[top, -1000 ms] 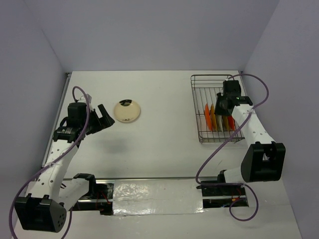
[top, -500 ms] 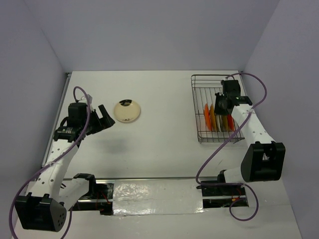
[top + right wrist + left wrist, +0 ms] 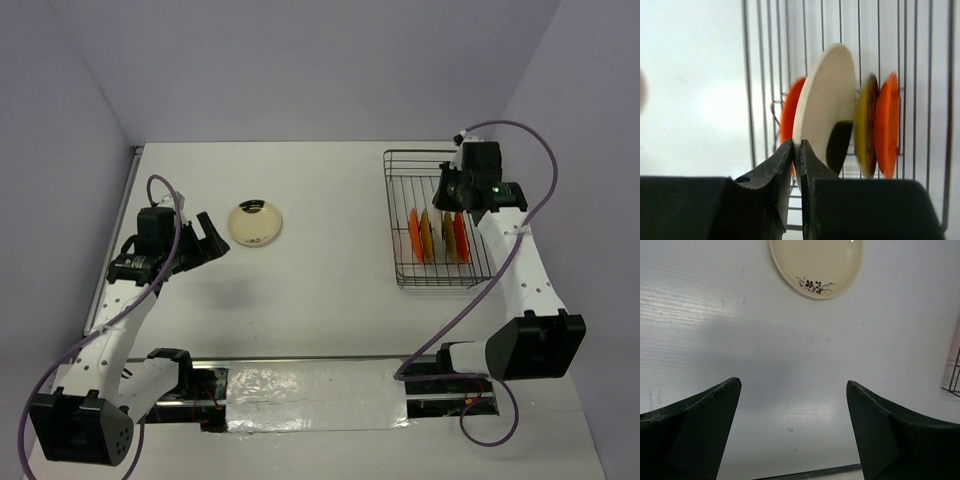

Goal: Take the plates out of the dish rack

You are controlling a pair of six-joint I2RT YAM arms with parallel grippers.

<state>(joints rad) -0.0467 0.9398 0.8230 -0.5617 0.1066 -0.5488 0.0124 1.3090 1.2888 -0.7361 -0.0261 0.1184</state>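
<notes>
The dark wire dish rack stands at the right of the table, with orange-red plates and amber-yellow plates on edge in it. My right gripper is above the rack. In the right wrist view it is shut on the rim of a cream plate with a dark spot, held upright in front of an orange-red plate, an amber plate and another orange-red one. My left gripper is open and empty near a cream flowered plate lying flat on the table.
The flowered plate shows at the top of the left wrist view. Rack wires stand behind and beside the held plate. Grey walls close the table at the back and both sides. Purple cables loop off both arms.
My right gripper has moved up and toward the back of the rack, gripping the cream plate. The left arm has not moved.
</notes>
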